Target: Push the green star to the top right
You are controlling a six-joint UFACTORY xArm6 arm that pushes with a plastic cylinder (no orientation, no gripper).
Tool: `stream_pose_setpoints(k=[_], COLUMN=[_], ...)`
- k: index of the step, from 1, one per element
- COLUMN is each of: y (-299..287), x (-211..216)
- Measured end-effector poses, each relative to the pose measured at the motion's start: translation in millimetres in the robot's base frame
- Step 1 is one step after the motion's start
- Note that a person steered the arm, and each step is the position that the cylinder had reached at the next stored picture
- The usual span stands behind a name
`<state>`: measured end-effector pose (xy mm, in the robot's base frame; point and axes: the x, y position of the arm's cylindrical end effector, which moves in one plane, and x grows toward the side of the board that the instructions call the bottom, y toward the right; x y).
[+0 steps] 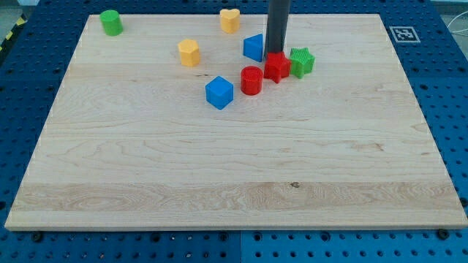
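Observation:
The green star (301, 61) lies in the upper middle of the wooden board (234, 175), a little right of centre. A red star (277, 66) touches its left side. My tip (276, 52) comes down from the view's top and stands at the red star's upper edge, left of the green star and just right of a blue block (254, 47). A red cylinder (251, 79) sits just left of and below the red star.
A blue cube (219, 93) lies left of the red cylinder. A yellow block (189, 52) and a yellow heart (229, 20) lie further left and up. A green cylinder (111, 22) stands at the top left corner. A marker tag (403, 33) is at the top right.

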<state>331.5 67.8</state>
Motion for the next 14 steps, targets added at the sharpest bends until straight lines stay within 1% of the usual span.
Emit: stream_pose_setpoints(k=[1,2,4,7,11,12,13,14], y=[0.0,19.3,70.7,77.6,68.5,78.1,106.5,113.0], x=[31.3,34.7,5.1,-36.7,-86.6,-100.4,-101.8,-105.9])
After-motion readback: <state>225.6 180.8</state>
